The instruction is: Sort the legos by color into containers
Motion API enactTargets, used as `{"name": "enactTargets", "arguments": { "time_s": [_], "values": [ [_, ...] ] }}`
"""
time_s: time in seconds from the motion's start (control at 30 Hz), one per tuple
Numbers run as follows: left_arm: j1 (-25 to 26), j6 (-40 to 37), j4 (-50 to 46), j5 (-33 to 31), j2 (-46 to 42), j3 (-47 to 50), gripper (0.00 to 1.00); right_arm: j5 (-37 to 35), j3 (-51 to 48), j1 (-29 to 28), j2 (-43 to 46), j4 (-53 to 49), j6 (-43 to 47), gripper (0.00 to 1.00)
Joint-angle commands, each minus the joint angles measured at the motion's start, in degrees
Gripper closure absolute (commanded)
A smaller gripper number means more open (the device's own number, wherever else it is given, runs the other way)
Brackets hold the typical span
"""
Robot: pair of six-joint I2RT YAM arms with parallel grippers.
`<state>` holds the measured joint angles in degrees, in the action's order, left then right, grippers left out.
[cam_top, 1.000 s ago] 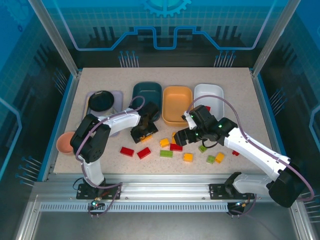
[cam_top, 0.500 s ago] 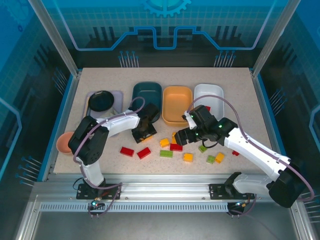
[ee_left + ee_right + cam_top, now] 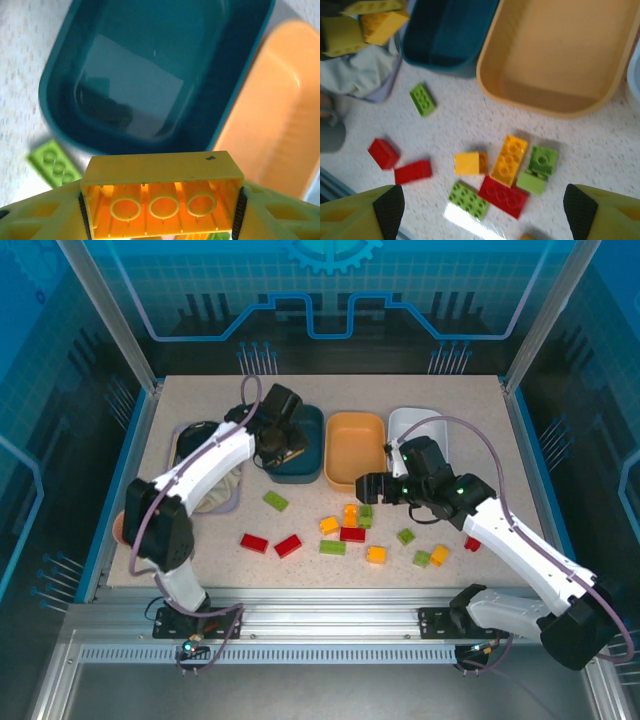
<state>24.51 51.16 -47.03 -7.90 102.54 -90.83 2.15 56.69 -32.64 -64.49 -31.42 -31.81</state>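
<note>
My left gripper (image 3: 278,445) is shut on a yellow lego (image 3: 160,192), gripped by its short ends and held underside toward the camera. It hangs above the near edge of the dark teal container (image 3: 150,75), with the orange container (image 3: 272,130) to its right. The white container (image 3: 418,425) stands furthest right. My right gripper (image 3: 485,207) is open and empty above a cluster of legos: an orange one (image 3: 509,157), a red one (image 3: 503,196), green ones (image 3: 468,200) (image 3: 540,167) and a yellow one (image 3: 468,163). A green lego (image 3: 275,501) lies alone near the teal container.
Two red legos (image 3: 253,542) (image 3: 288,545) lie front left. More green, yellow and red legos (image 3: 422,558) (image 3: 439,555) (image 3: 472,543) lie front right. A lavender tray with a black dish (image 3: 200,440) stands left of the containers. A pink bowl (image 3: 120,525) sits at the left edge.
My left gripper closed on the yellow lego, lifted it off the table and carried it back over the teal container. A green lego is uncovered where it was. My right gripper drew back slightly.
</note>
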Motion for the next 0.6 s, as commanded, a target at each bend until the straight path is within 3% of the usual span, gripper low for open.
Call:
{"name": "enactTargets", "arguments": {
  "time_s": [0.0,0.1,0.3,0.57],
  "values": [
    [-3.17,-5.68,-0.44,1.05,8.19,-5.52,0.38,1.49,-0.28,1.72,-1.31,12.31,-4.94,0.14],
    [-4.6,-7.91,0.13,1.81,14.98,-11.21,0.38,1.13,0.01,3.63,-3.76,15.47,-7.06,0.13],
    [-5.26,-9.82,-2.23,3.81,26.47,-21.84,0.32,-1.65,5.01,7.1,-9.02,1.52,-7.27,0.14],
    [-4.84,-9.89,-3.27,4.29,24.02,-23.08,0.08,-10.05,-1.58,8.64,-6.19,-16.47,-12.15,0.24]
  ]
}}
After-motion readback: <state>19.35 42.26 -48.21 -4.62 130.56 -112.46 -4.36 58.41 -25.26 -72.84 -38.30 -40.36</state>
